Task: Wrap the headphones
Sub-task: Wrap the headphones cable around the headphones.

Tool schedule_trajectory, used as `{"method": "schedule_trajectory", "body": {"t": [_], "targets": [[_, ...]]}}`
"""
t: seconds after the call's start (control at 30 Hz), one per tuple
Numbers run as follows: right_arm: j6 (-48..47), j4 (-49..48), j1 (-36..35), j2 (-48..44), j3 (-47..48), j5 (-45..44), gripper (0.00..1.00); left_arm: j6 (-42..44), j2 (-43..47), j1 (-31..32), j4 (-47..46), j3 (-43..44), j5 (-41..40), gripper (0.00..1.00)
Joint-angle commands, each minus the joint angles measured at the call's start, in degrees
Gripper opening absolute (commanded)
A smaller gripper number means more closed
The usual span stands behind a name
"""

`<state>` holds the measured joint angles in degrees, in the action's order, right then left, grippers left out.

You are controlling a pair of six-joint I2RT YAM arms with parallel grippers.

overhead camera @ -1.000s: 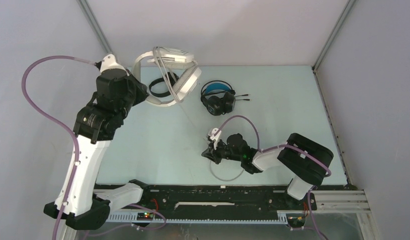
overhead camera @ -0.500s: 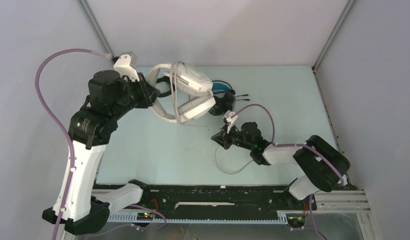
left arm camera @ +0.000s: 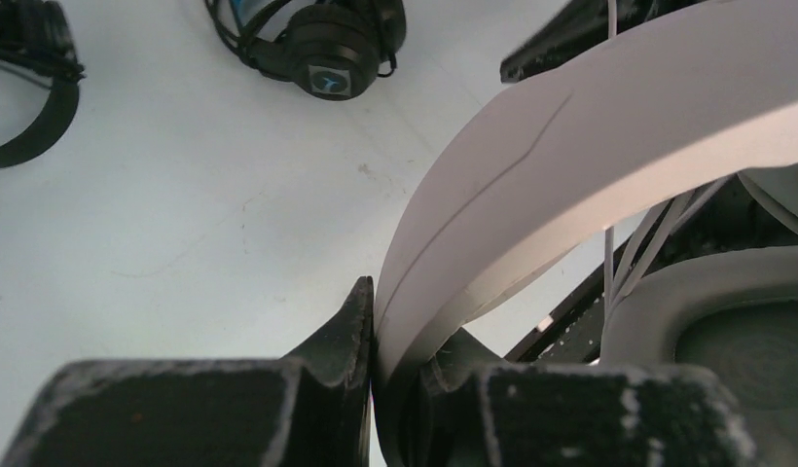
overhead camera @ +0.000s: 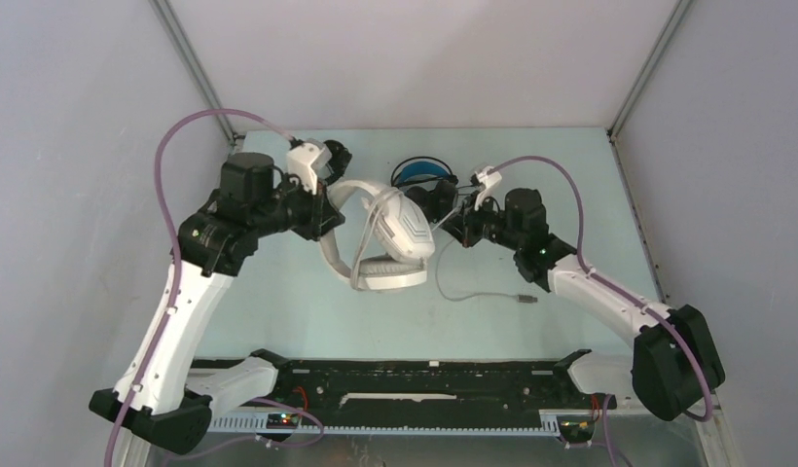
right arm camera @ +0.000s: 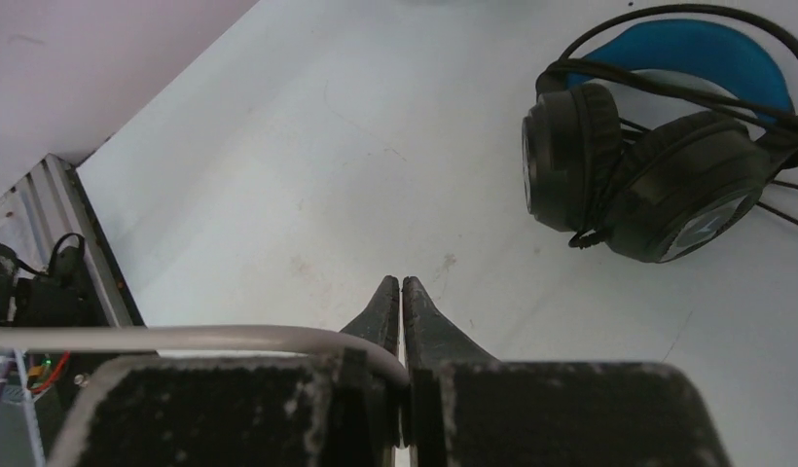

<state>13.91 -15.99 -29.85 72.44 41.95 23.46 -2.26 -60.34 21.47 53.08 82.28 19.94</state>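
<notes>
While the left tool (left arm camera: 390, 326) grips the white headphones (overhead camera: 395, 229) by the band (left arm camera: 590, 146), the right tool (right arm camera: 402, 292) pinches their cable (right arm camera: 181, 338). Winding seems underway; next, loop it taut.

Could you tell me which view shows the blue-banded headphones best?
Right wrist: the blue-banded headphones show both cups and band. Top view: small, partly hidden. Left wrist: cut off at the edge.

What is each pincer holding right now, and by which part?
The left pincer grips the white headphones by the headband. The right pincer is shut on their grey cable, partway along it.
</notes>
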Motion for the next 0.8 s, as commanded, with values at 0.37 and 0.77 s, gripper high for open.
{"method": "schedule_trajectory", "body": {"t": [0.37, 0.77], "targets": [[2.91, 36.24, 2.7, -2.11, 20.18, 15.98, 0.0, 23.08, 2.71, 11.09, -3.44, -6.52, -11.58, 0.0], [18.68, 33.36, -0.52, -5.16, 21.29, 34.17, 0.0, 39.65, 6.3, 15.38, -15.78, -18.16, -27.67, 0.0]]}}
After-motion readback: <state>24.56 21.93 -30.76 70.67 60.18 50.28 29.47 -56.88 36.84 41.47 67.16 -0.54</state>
